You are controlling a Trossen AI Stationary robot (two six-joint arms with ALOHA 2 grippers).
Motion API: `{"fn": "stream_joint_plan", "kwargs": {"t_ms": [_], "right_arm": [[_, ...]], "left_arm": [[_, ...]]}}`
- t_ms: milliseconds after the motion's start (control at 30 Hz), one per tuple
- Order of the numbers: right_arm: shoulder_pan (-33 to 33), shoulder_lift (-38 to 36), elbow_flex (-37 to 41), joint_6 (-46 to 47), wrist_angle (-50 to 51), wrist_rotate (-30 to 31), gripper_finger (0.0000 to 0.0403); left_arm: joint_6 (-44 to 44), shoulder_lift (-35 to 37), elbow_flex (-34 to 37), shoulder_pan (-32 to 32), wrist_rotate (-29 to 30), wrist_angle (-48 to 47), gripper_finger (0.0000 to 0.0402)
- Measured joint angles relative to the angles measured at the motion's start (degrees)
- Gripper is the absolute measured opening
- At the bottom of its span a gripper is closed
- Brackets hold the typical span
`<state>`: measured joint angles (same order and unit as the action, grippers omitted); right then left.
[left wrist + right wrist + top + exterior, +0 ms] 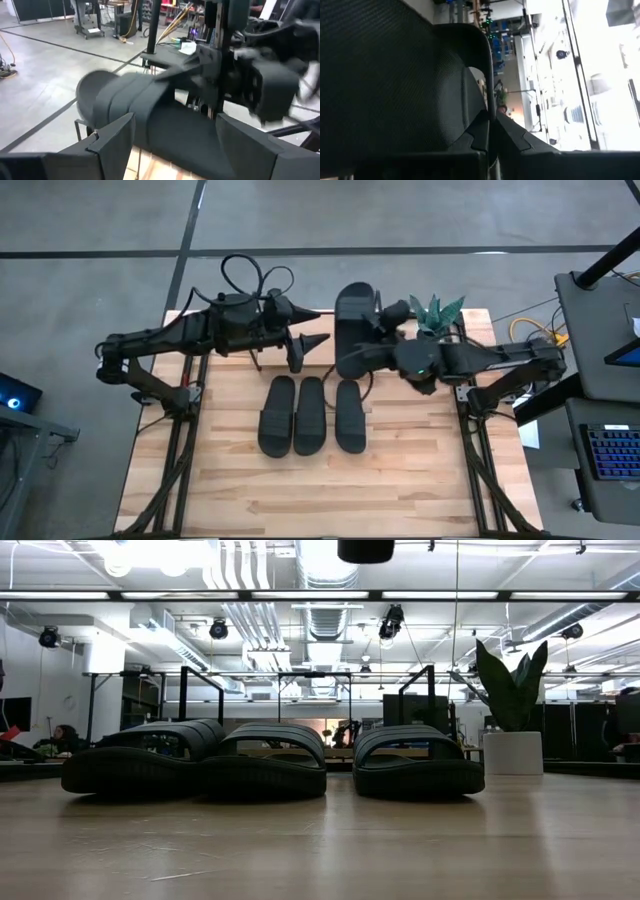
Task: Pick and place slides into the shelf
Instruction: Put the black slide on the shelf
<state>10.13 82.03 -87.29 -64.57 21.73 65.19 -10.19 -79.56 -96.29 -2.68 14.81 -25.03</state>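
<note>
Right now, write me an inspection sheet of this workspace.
Surface: light wooden slatted tabletop, bare at the near end.
Job's things: three matte black slide sandals side by side mid-table; a fourth black slide raised at the far edge. A black-framed rack stands at the far edge.
Clutter: green spiky plant at the far right corner.
Grippers: right gripper, jaws shut on the fourth slide; left gripper, jaws open, beside that slide, not touching it.
Cables: black loops above the left arm; yellow cable beyond the table's right edge.
Surroundings: grey floor, keyboard on a side desk.
</note>
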Motion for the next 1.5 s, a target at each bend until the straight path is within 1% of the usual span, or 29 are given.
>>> {"fn": "stream_joint_plan", "kwargs": {"t_ms": [133, 300, 367, 433, 467, 533, 700, 833, 933, 1067, 1167, 1500], "right_arm": [[-0.28, 2.54, 0.00, 0.01, -1.07, 1.23, 0.0008], [-0.30, 3.38, -0.02, 0.02, -1.94, 2.54, 0.0008], [-0.28, 3.40, -0.02, 0.03, -3.50, 2.46, 0.0008], [-0.22, 3.21, -0.26, 0.02, -4.66, 2.40, 0.0008], [-0.15, 3.16, -0.58, 0.02, -5.36, 2.44, 0.0008], [0.00, 3.14, -1.29, -0.09, -6.28, 2.38, 0.0008], [0.00, 3.26, -2.08, -2.35, -6.03, 1.96, 0.0008], [-0.02, 3.29, -2.05, -2.11, -6.06, 1.95, 0.0008], [0.00, 3.29, -2.05, -2.12, -6.07, 1.86, 0.0008], [0.19, 3.55, -2.04, -2.12, -6.01, -0.01, 0.0008], [0.38, 3.57, -2.03, -2.09, -6.11, -1.98, 0.0008], [0.35, 3.57, -2.01, -3.25, -6.30, -3.25, 0.0008]], "left_arm": [[0.03, -0.21, 0.11, 0.00, 0.41, -0.66, 0.0264], [1.54, -0.44, 0.13, 0.00, 0.79, -3.27, 0.0264], [3.45, -0.79, 0.13, 0.00, 2.73, -4.78, 0.0264], [5.24, -1.30, 0.17, 0.02, 6.30, -6.55, 0.0264], [6.24, -1.83, 0.20, 0.00, 7.74, -6.56, 0.0264], [7.75, -2.56, 0.20, -0.02, 8.66, -6.50, 0.0264], [8.01, -3.77, 0.17, 0.04, 10.87, -5.41, 0.0264], [7.95, -3.73, 0.17, 0.02, 11.61, -4.49, 0.0264], [7.95, -3.66, 0.17, 0.02, 13.54, -2.86, 0.0264], [9.65, -3.59, 0.17, -0.10, 15.93, -1.02, 0.0264], [10.77, -3.69, 0.17, -0.11, 16.34, -0.74, 0.0264], [12.15, -4.58, 0.09, -0.22, 17.07, -0.80, 0.0264]]}}
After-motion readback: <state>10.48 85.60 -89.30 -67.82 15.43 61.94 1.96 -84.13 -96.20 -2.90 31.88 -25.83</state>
